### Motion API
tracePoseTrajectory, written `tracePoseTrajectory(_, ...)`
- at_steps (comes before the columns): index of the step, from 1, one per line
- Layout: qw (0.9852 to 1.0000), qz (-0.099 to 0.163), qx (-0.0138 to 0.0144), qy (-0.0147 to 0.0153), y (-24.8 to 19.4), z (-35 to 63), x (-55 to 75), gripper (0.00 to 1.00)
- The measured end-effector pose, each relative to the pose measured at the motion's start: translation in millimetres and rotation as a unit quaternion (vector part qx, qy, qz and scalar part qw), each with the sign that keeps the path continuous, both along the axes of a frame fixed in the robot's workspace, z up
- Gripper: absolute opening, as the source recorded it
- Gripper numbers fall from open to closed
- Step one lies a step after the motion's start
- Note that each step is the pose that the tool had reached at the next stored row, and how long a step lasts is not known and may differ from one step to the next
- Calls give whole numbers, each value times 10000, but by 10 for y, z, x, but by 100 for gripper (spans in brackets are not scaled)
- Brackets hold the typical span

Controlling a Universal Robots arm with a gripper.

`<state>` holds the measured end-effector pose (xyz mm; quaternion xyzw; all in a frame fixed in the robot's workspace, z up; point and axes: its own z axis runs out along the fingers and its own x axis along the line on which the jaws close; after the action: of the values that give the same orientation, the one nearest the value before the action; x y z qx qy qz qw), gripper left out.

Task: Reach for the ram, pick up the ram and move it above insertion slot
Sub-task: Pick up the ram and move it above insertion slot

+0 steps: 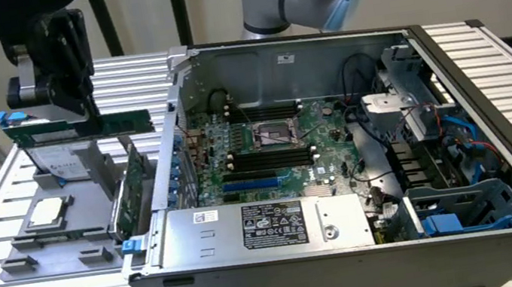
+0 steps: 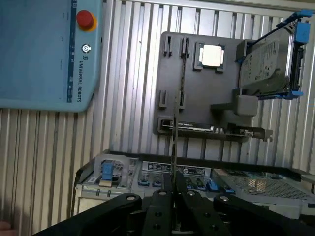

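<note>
While the gripper [image 1: 79, 113] hung at the exterior view's left, above the grey parts tray [image 1: 22, 247], its fingers [image 2: 170, 196] were pinched narrow on the ram [image 1: 91, 126]. That thin green stick was held level, lifted clear of the tray, beside the open computer case [image 1: 356, 266]. From the wrist view the ram [image 2: 175, 132] showed edge-on as a thin line running out from between the fingers. Below it sat a silver hard drive [image 2: 268, 64] with blue rails and what seemed to be a processor chip [image 2: 211, 55]. A pale blue teach pendant [image 2: 44, 54] lay on the slatted worktop [image 2: 128, 123].
</note>
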<state>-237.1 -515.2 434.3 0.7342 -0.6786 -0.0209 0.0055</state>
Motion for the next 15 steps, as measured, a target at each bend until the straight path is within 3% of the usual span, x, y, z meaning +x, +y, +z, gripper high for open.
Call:
tracePoseTrajectory(8, 10000, 0, 0, 1, 21, 29, 364, 14)
tracePoseTrajectory(15, 10000, 0, 0, 1, 75, 28, 677, 14)
